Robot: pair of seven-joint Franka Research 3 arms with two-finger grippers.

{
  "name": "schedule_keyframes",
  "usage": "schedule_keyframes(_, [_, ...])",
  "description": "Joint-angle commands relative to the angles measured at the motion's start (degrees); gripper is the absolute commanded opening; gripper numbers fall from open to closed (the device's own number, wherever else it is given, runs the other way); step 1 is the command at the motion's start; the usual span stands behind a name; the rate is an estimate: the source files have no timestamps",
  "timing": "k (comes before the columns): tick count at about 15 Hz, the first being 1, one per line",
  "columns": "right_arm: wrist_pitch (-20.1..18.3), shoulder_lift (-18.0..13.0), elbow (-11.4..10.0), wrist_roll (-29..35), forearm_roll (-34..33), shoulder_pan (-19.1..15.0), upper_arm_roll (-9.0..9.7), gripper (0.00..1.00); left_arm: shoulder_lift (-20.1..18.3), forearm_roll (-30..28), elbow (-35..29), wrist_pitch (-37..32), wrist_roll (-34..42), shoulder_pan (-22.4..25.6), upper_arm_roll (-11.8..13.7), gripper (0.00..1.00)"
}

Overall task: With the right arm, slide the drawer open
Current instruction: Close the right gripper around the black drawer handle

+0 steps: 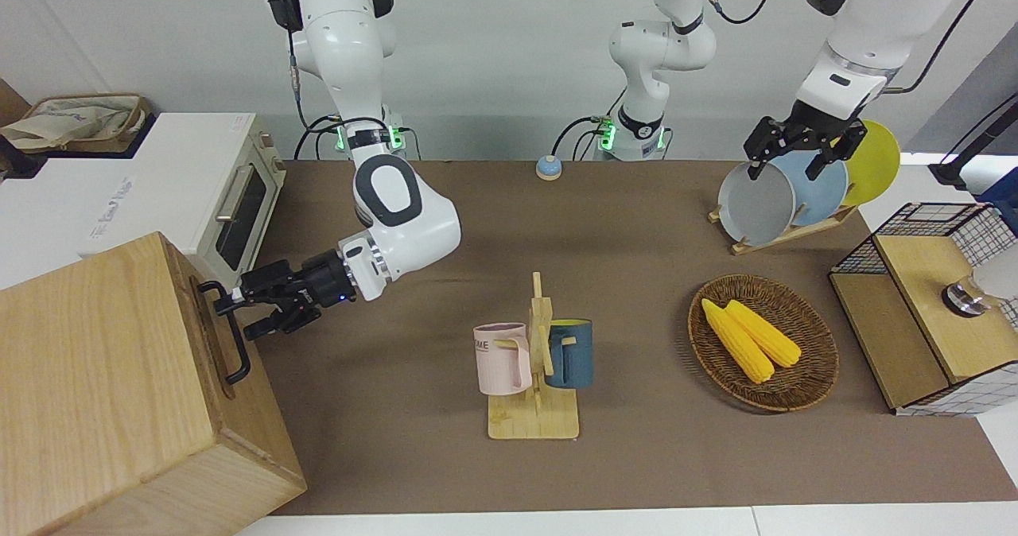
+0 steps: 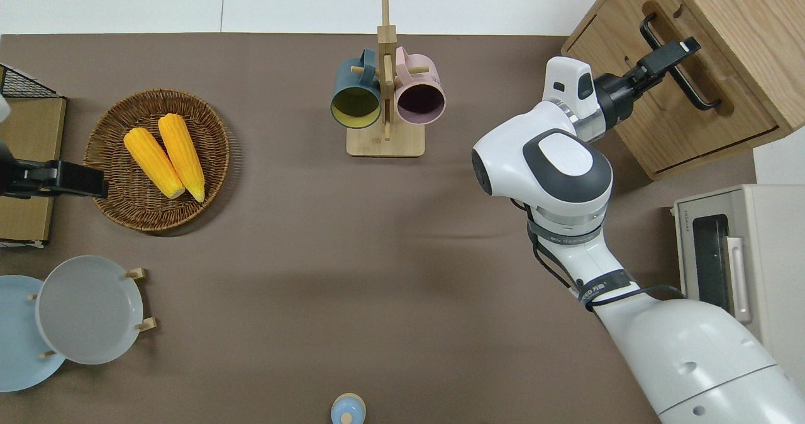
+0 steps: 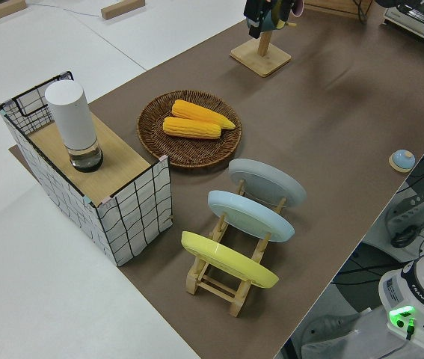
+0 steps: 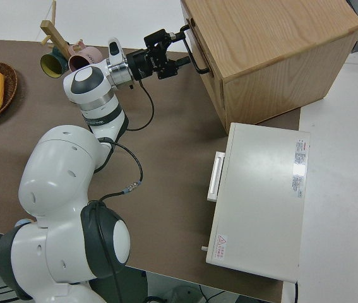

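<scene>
The drawer (image 2: 666,122) is the front of the big pale-wood box (image 1: 95,377) at the right arm's end of the table, and it looks shut. Its black bar handle (image 2: 695,90) also shows in the front view (image 1: 237,357) and in the right side view (image 4: 199,60). My right gripper (image 2: 682,50) is open at the handle, one finger above the bar and one below, as the front view (image 1: 238,320) and the right side view (image 4: 182,45) show. My left arm is parked, its gripper (image 1: 787,166) open.
A white toaster oven (image 1: 231,202) stands next to the wooden box, nearer to the robots. A mug rack (image 1: 537,361) with two mugs stands mid-table. A basket of corn (image 1: 763,341), a plate rack (image 1: 795,194) and a wire-mesh box (image 1: 930,305) are toward the left arm's end.
</scene>
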Motion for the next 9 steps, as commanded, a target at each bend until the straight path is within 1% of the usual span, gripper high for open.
schedule_keyframes(1, [2.5, -0.3, -1.0, 2.3, -2.1, -1.7, 0.56, 0.981, 0.8, 0.7, 1.2, 0.0, 0.4, -1.0, 1.0, 1.00])
schedule_keyframes(6, [2.5, -0.3, -1.0, 2.3, -2.5, -1.7, 0.56, 0.973, 0.8, 0.7, 1.2, 0.0, 0.4, -1.0, 1.0, 1.00])
schedule_keyframes(7, [2.5, -0.3, -1.0, 2.2, -2.5, -1.7, 0.56, 0.911, 0.8, 0.7, 1.2, 0.0, 0.4, -1.0, 1.0, 1.00])
schedule_keyframes(8, [2.5, -0.3, -1.0, 2.0, -2.6, -1.6, 0.56, 0.800, 0.8, 0.7, 1.2, 0.0, 0.4, -1.0, 1.0, 1.00])
schedule_keyframes(9, [2.5, -0.2, -1.1, 2.0, -2.5, -1.6, 0.56, 0.644, 0.8, 0.7, 1.2, 0.0, 0.4, -1.0, 1.0, 1.00])
